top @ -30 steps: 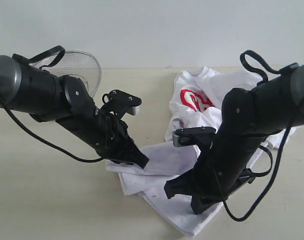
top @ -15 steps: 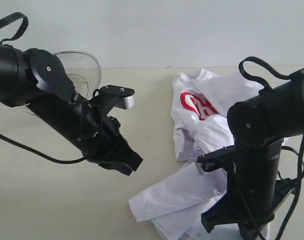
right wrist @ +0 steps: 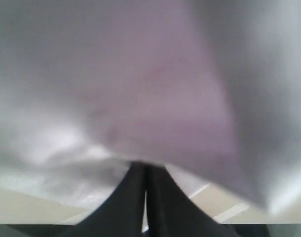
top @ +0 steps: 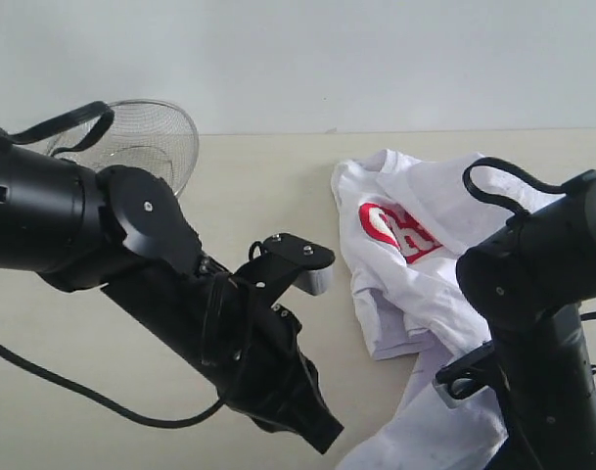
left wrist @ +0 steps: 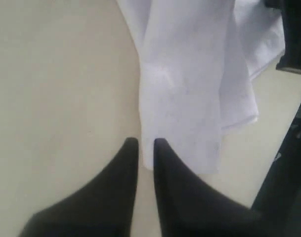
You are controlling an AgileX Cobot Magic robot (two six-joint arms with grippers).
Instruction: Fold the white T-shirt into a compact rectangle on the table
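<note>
The white T-shirt lies crumpled on the right of the table, red lettering up, and its lower part trails off the bottom of the exterior view. My left gripper sits low at the shirt's near corner. In the left wrist view the left gripper is open by a narrow gap with bare table showing through, and the corner of the T-shirt lies right at its tips. My right gripper is shut on the T-shirt, which drapes over its tips. In the exterior view both arms show.
A round wire-mesh basket stands at the back left by the wall. The table is bare beside the left gripper. The black right arm shows just beyond the cloth in the left wrist view.
Both arms have swung toward the near edge, and the shirt's lower part has been dragged that way. The left jaws, shut before, now stand slightly apart.
</note>
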